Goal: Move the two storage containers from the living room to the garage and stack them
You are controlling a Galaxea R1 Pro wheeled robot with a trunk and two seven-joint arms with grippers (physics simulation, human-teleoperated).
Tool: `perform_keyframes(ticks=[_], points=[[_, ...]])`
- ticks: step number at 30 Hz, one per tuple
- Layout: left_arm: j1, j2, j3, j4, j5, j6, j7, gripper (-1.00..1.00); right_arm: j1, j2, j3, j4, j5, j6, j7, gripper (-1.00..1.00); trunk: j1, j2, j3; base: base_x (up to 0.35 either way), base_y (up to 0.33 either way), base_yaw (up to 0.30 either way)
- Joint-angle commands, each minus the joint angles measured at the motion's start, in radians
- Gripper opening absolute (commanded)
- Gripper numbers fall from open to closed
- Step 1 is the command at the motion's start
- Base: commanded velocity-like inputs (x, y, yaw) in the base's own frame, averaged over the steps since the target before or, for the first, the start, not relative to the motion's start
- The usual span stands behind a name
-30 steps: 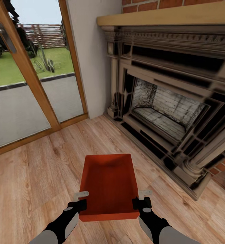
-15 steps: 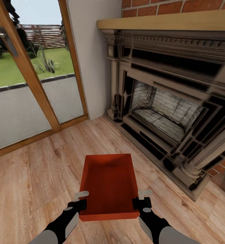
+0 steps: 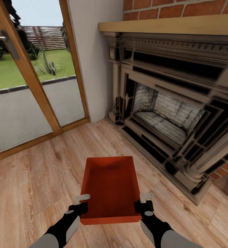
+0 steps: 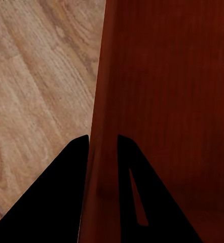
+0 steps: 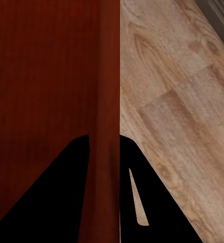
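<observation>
In the living room, head view: light wood-plank floor (image 3: 31,179), a dark ornate fireplace (image 3: 172,113) under red brick, and a wood-framed glass door (image 3: 31,79) onto a lawn. One orange-red storage container (image 3: 110,187), rectangular, thin-walled and lidless, is held above the planks. The left gripper (image 3: 80,204) and right gripper (image 3: 144,202) clamp its side walls.

Left wrist view: black fingers (image 4: 66,202) pinch the container wall, grained planks beside.

Right wrist view: fingers (image 5: 66,202) likewise clenched on the wall.
</observation>
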Motion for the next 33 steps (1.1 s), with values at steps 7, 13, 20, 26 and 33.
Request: perform_keyframes(ticks=[7, 13, 20, 26, 33], points=[[0.000, 0.000, -0.007, 0.000, 0.015, 0.005, 0.012, -1.00, -0.001, 0.000, -0.013, -0.002, 0.005, -0.007, -0.009, -1.00, 0.000, 0.000, 0.010, 0.000, 0.000, 0.000], [0.000, 0.000, -0.007, 0.000, 0.015, 0.005, 0.012, -1.00, -0.001, 0.000, -0.013, -0.002, 0.005, -0.007, -0.009, -1.00, 0.000, 0.000, 0.019, 0.000, 0.000, 0.000], [0.000, 0.000, -0.007, 0.000, 0.015, 0.005, 0.012, -1.00, -0.001, 0.000, -0.013, -0.002, 0.005, -0.007, -0.009, -1.00, 0.000, 0.000, 0.030, 0.000, 0.000, 0.000], [0.000, 0.000, -0.007, 0.000, 0.015, 0.005, 0.012, -1.00, -0.001, 0.001, -0.013, -0.002, 0.005, -0.007, -0.009, -1.00, 0.000, 0.000, 0.039, 0.000, 0.000, 0.000], [0.000, 0.001, -0.007, 0.000, 0.015, 0.005, 0.012, -1.00, -0.001, 0.001, -0.013, -0.002, 0.005, -0.008, -0.009, -1.00, 0.000, 0.000, 0.050, 0.000, 0.000, 0.000]])
